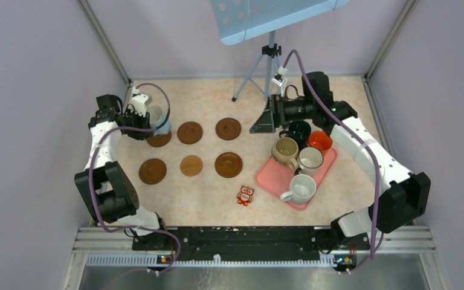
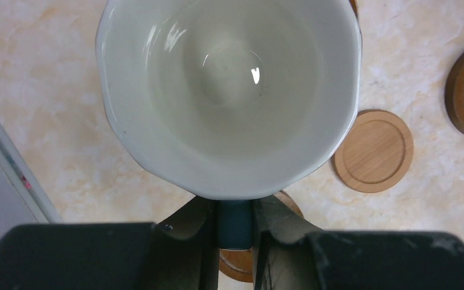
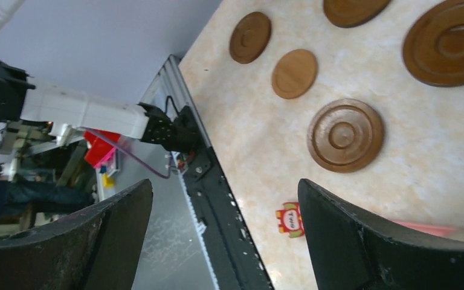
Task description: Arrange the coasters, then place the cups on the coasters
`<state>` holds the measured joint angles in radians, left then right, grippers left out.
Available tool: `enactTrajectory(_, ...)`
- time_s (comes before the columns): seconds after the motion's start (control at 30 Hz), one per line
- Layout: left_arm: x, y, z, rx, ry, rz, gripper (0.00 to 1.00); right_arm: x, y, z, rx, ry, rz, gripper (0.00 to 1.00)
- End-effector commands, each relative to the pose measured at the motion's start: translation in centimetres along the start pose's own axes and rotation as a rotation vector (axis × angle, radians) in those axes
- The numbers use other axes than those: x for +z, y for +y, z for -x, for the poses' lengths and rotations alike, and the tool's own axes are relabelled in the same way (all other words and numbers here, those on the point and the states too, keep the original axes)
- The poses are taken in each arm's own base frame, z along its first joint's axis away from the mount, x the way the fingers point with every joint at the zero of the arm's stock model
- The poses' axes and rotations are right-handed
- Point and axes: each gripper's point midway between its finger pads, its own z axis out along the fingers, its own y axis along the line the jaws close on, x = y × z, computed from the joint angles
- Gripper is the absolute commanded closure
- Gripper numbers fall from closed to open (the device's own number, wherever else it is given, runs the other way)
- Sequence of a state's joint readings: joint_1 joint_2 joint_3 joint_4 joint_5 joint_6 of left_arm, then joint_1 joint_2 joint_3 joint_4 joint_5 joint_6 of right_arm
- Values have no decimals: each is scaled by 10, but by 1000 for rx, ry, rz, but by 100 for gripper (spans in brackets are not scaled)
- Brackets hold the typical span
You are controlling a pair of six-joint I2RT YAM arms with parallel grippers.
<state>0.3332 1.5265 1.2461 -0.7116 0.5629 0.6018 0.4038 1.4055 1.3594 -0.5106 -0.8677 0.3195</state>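
Top external view has the left fingers [image 2: 178, 248] clamped on the handle of the blue mug [image 1: 156, 116], which is upright over the far-left coaster [image 1: 159, 141] of the back row. Whether its base touches the disc I cannot tell. Left wrist view looks straight down into the mug's white bowl, with the dark handle pinched between the fingers and an edge of the front row's far-left coaster showing below. Five coasters lie bare on the counter [image 1: 208, 205]: two dark ones [image 1: 190, 132] [image 1: 228, 128] further right in the back row. The front row has a dark one [image 1: 152, 171], the tan coaster [image 1: 191, 165] and a ringed one [image 1: 228, 164]. The right fingers [image 3: 362, 241] are spread wide and hold nothing, hovering over the counter just beyond the far-left side of the pink tray [image 1: 328, 163]. On the tray are five mugs — green [image 1: 298, 128], orange [image 1: 321, 141], beige [image 1: 285, 151] and two white [image 1: 310, 159] [image 1: 301, 188]. A red owl [image 1: 245, 195] lies on the counter near the tray.
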Motion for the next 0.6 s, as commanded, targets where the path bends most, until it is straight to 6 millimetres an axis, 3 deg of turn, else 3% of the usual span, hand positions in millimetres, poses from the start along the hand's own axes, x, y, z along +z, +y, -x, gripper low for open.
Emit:
enactTrajectory(0.0, -5, 25, 12, 50, -61, 54, 100, 21, 39, 21, 51, 2, 99, 11)
enactTrajectory(0.13, 3, 40, 0, 49, -35, 86, 100, 33, 59, 24, 103, 31, 167, 10)
enactTrajectory(0.3, 10, 46, -15, 62, -3, 110, 100, 32, 71, 30, 100, 17, 211, 9)
enactTrajectory(0.57, 9, 57, -21, 61, 11, 137, 100, 36, 58, 19, 89, 24, 173, 8)
